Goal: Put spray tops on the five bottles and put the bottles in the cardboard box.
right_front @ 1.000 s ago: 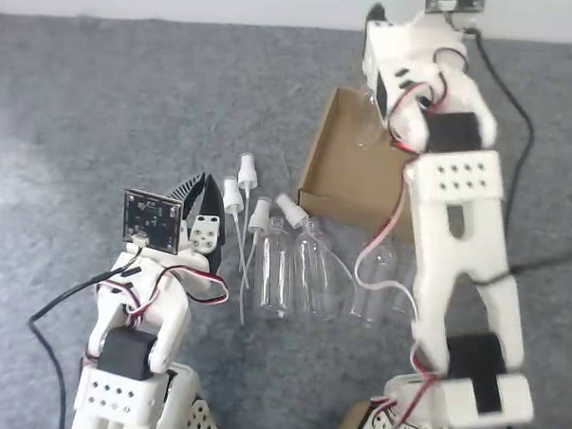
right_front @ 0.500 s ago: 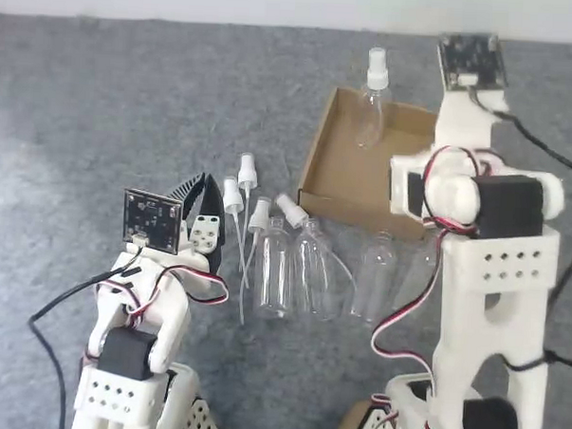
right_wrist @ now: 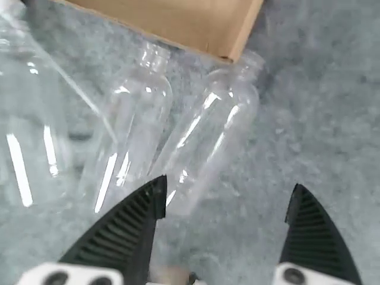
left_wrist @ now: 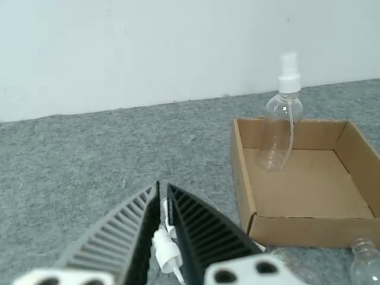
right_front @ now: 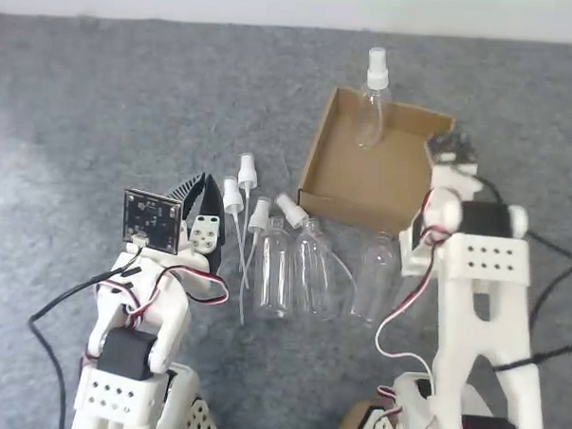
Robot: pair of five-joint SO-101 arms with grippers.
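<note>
A capped clear bottle point(right_front: 370, 118) stands in the far end of the cardboard box point(right_front: 312, 161); the left wrist view shows the bottle point(left_wrist: 280, 122) and the box point(left_wrist: 309, 229) too. Several loose white spray tops point(right_front: 236, 195) lie left of the box. Uncapped bottles point(right_front: 273, 267) lie in a row in front of it. My left gripper point(left_wrist: 162, 187) is shut just beside the spray tops, with one spray top point(left_wrist: 165, 252) seen past its fingers. My right gripper point(right_wrist: 228, 183) hangs open above an uncapped bottle point(right_wrist: 215, 138), with another bottle point(right_wrist: 133, 138) beside it.
Grey carpet covers the table. The right arm's white frame point(right_front: 478, 280) stands over the right end of the bottle row and hides part of it. A box corner point(right_wrist: 196, 27) lies just past the bottle necks. A white wall rises behind the carpet.
The right arm has drawn back from the box toward the near side, leaving the capped bottle standing in it, and now hangs over the lying bottles. The left arm has not moved.
</note>
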